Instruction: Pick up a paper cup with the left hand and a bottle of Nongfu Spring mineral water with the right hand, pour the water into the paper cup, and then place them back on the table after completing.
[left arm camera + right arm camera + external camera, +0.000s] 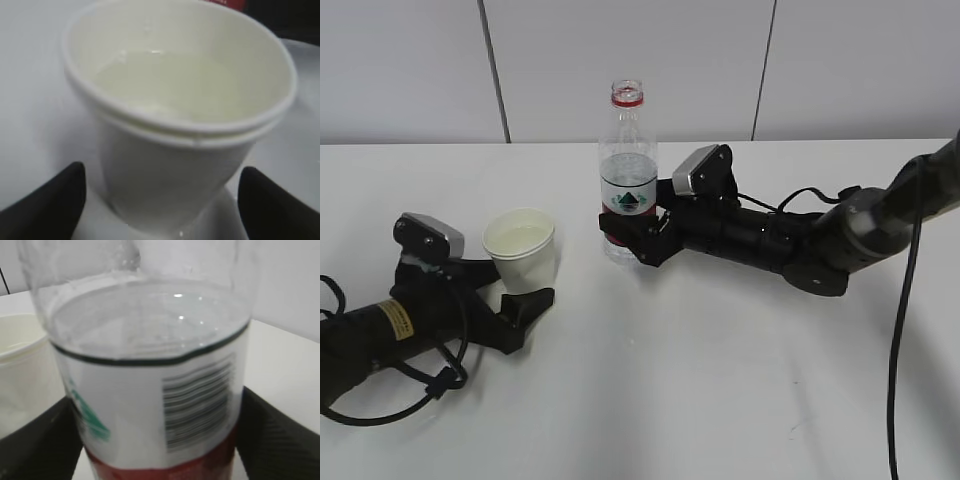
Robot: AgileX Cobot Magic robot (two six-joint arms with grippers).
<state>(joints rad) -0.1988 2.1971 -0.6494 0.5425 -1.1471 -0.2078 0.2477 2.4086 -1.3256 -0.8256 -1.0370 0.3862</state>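
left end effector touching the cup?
Apart. Left wrist view shows white table between both fingers of the left end effector and the paper cup.

The cup [521,250] looks like paper — matt off-white, with a smooth rolled rim and a faint sheen inside where the water [165,82] lies clear and glossy. The bottle [627,170] is clear, shiny plastic, its label [150,400] a smooth printed film in white, green and red, with a red plastic ring at the neck. The worktop [720,380] is plain white, smooth and matt. Both arms are black with a dull satin finish — the left hand [515,300] and right hand [625,240] alike — and each carries a grey camera block of semi-gloss plastic. The cables look rubbery and black.
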